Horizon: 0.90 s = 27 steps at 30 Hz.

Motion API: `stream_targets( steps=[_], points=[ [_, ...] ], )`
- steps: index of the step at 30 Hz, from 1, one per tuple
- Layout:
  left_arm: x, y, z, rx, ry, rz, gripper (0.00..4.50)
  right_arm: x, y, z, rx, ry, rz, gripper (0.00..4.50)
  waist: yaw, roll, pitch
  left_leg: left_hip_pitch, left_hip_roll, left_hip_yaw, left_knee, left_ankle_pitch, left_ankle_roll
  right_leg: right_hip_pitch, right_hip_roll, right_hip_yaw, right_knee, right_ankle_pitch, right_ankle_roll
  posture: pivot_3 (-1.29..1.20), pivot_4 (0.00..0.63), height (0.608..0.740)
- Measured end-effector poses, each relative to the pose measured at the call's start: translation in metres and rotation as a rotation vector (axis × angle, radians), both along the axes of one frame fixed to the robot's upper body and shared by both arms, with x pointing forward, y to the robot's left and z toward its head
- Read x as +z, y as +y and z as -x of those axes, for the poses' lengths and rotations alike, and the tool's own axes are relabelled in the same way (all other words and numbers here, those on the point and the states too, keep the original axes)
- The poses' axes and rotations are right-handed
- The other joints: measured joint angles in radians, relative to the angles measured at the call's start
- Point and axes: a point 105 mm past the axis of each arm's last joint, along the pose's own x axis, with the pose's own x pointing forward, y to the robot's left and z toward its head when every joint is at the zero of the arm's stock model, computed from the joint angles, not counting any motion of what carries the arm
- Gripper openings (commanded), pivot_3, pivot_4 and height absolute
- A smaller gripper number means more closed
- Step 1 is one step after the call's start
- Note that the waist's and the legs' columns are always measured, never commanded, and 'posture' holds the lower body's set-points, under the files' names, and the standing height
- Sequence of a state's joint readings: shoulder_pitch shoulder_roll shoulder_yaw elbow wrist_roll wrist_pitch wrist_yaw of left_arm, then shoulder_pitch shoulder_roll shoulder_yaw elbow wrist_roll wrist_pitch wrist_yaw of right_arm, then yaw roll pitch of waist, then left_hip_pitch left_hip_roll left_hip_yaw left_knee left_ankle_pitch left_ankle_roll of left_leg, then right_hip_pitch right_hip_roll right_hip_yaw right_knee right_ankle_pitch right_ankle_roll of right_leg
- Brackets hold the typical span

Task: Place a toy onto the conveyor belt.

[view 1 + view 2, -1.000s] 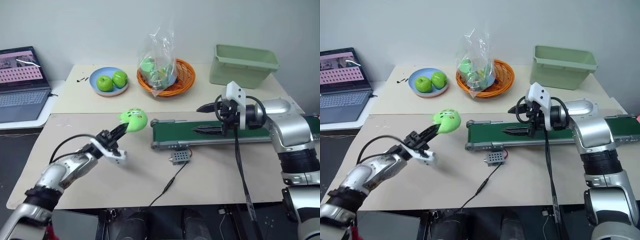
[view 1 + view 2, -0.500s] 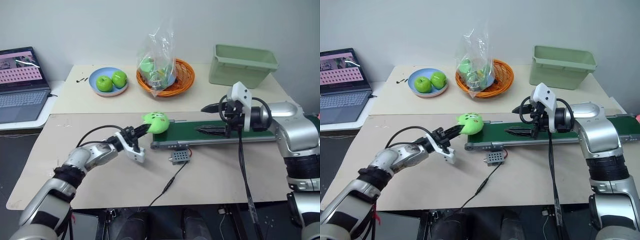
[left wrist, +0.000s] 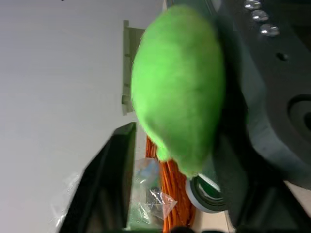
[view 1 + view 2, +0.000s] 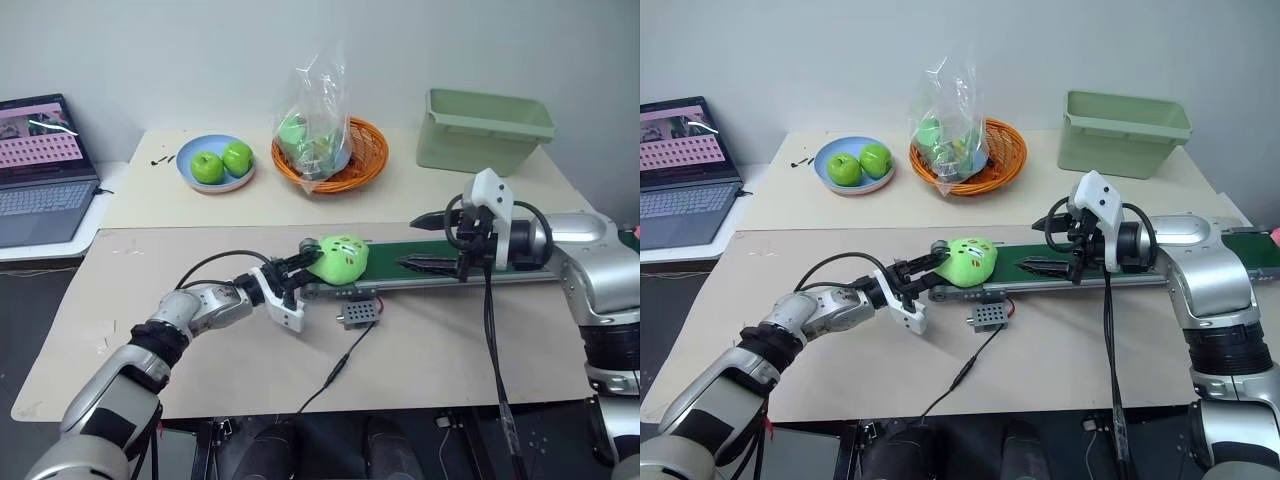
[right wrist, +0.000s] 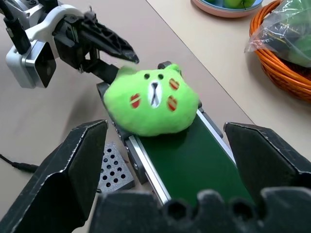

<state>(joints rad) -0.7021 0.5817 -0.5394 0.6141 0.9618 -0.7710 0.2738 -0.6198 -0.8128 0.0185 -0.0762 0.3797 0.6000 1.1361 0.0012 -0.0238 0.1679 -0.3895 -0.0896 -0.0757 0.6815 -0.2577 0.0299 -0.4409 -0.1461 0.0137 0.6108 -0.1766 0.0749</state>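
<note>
The toy (image 4: 340,258) sits on the left end of the belt (image 4: 440,268), which runs along the counter (image 4: 200,350) toward its right edge. The left tool (image 4: 303,270) has its fingers spread wide around the toy. The right tool (image 4: 425,243) hovers over the belt, jaws wide, empty.

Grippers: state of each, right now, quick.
Left gripper: open, fingers spread around the toy, which sits on the end of the conveyor belt.
Right gripper: open, holding nothing, above the belt.
</note>
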Motion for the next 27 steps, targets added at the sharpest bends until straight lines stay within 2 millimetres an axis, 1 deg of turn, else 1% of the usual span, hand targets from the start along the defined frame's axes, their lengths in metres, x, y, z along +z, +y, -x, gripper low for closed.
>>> stream_targets(
  steps=[1, 2, 6, 8, 10, 11, 12, 14, 16, 18, 19, 21, 23, 25, 27],
  points=[
    [0.003, 0.000, -0.001, 0.006, 0.014, 0.022, 4.26, 0.000, 0.000, 0.000, -0.001, 0.000, 0.000, 4.50, 0.000, 0.000, 0.000, 0.000, 0.000, 0.000, 0.000, 0.000, 0.000, 0.000, 0.000, 0.000, 0.000, 0.000, 0.000, 0.00, 0.150, 0.740],
    [0.005, -0.001, -0.001, 0.008, 0.024, 0.037, 4.46, 0.000, 0.000, 0.000, -0.002, -0.001, 0.000, 4.50, 0.000, 0.000, 0.000, 0.000, 0.000, 0.000, 0.001, 0.000, 0.000, 0.000, 0.000, 0.000, 0.000, 0.000, 0.000, 0.00, 0.150, 0.740],
    [0.023, -0.002, -0.003, 0.025, 0.074, 0.134, 4.46, 0.000, 0.000, -0.001, -0.002, 0.000, -0.001, 4.50, -0.002, 0.000, 0.000, 0.000, 0.000, 0.000, 0.001, 0.000, 0.000, 0.000, 0.000, 0.000, 0.000, 0.000, 0.000, 0.00, 0.150, 0.740],
    [0.033, 0.002, -0.005, 0.054, 0.123, 0.208, 4.46, 0.000, 0.000, -0.001, -0.001, 0.001, -0.003, 4.50, -0.004, 0.000, 0.000, 0.000, 0.001, 0.000, 0.001, 0.000, 0.000, 0.000, 0.000, 0.000, 0.000, 0.000, 0.000, 0.00, 0.150, 0.740],
    [0.040, 0.008, -0.008, 0.093, 0.210, 0.287, 4.46, 0.000, 0.000, -0.001, 0.000, 0.003, -0.003, 4.50, -0.005, 0.000, 0.000, 0.000, 0.001, 0.000, 0.001, 0.000, 0.000, 0.000, 0.000, 0.000, 0.000, 0.000, 0.000, 0.00, 0.150, 0.740],
    [0.041, 0.011, -0.009, 0.116, 0.318, 0.356, 4.46, 0.000, 0.000, -0.001, 0.004, 0.004, -0.002, 4.50, -0.007, 0.000, 0.000, 0.000, 0.001, 0.000, 0.001, 0.000, 0.001, 0.000, 0.000, 0.000, 0.001, 0.000, 0.000, 0.00, 0.150, 0.740],
    [0.039, 0.012, -0.009, 0.123, 0.391, 0.389, 4.46, 0.000, 0.001, -0.001, 0.006, 0.006, -0.003, 4.50, -0.008, 0.000, 0.000, 0.000, 0.001, 0.000, 0.001, 0.000, 0.001, 0.000, 0.000, 0.000, 0.001, 0.000, 0.000, 0.00, 0.150, 0.740],
    [0.025, 0.014, -0.004, 0.123, 0.635, 0.441, 4.46, 0.003, 0.001, -0.003, 0.012, 0.002, -0.002, 4.50, -0.015, 0.000, 0.000, 0.000, 0.001, 0.000, 0.002, 0.000, 0.001, 0.000, 0.000, 0.000, 0.001, 0.000, 0.000, 0.00, 0.150, 0.740],
    [0.014, 0.019, -0.001, 0.144, 0.779, 0.460, 4.46, 0.004, -0.001, -0.004, 0.011, -0.001, 0.000, 4.50, -0.018, 0.000, 0.000, 0.000, 0.001, 0.000, 0.002, 0.000, 0.001, 0.000, 0.000, 0.000, 0.001, 0.000, 0.000, 0.00, 0.150, 0.740],
    [0.011, 0.035, 0.000, 0.183, 0.936, 0.551, 4.46, 0.003, -0.003, -0.006, 0.006, 0.000, 0.002, 4.50, -0.022, 0.000, 0.000, 0.000, 0.001, 0.000, 0.002, 0.000, 0.001, 0.000, 0.001, 0.000, 0.001, 0.000, 0.000, 0.00, 0.150, 0.740],
    [0.012, 0.041, 0.000, 0.196, 0.961, 0.572, 4.46, 0.002, -0.005, -0.007, 0.000, 0.005, 0.004, 4.50, -0.022, 0.000, 0.000, 0.000, 0.001, 0.000, 0.002, 0.000, 0.001, 0.000, 0.001, 0.000, 0.001, 0.000, 0.000, 0.00, 0.150, 0.740],
    [0.022, 0.056, 0.004, 0.190, 1.054, 0.677, 4.46, 0.001, -0.007, -0.008, 0.002, 0.009, 0.002, 4.50, -0.023, 0.000, 0.000, 0.000, 0.002, 0.000, 0.002, 0.000, 0.001, 0.000, 0.001, 0.001, 0.001, 0.000, 0.000, 0.00, 0.150, 0.740],
    [0.039, 0.064, 0.012, 0.125, 1.133, 0.787, 4.46, 0.003, -0.005, -0.011, 0.006, 0.004, -0.005, 4.50, -0.024, 0.000, 0.000, 0.000, 0.002, 0.000, 0.002, 0.000, 0.001, 0.000, 0.001, 0.001, 0.001, 0.000, 0.000, 0.00, 0.150, 0.740],
    [0.053, 0.061, 0.018, 0.053, 1.158, 0.822, 4.46, 0.005, -0.003, -0.014, 0.011, -0.006, -0.009, 4.50, -0.021, 0.000, 0.000, 0.001, 0.002, 0.000, 0.002, 0.000, 0.001, 0.000, 0.001, 0.001, 0.000, 0.000, 0.000, 0.00, 0.150, 0.740],
    [0.063, 0.059, 0.024, 0.002, 1.214, 0.856, 4.46, 0.006, 0.006, -0.016, 0.041, -0.007, -0.019, 4.50, -0.018, 0.000, 0.000, 0.001, 0.002, 0.000, 0.002, 0.000, 0.000, 0.001, 0.001, 0.001, 0.000, 0.000, 0.000, 0.00, 0.150, 0.740]
  ],
)
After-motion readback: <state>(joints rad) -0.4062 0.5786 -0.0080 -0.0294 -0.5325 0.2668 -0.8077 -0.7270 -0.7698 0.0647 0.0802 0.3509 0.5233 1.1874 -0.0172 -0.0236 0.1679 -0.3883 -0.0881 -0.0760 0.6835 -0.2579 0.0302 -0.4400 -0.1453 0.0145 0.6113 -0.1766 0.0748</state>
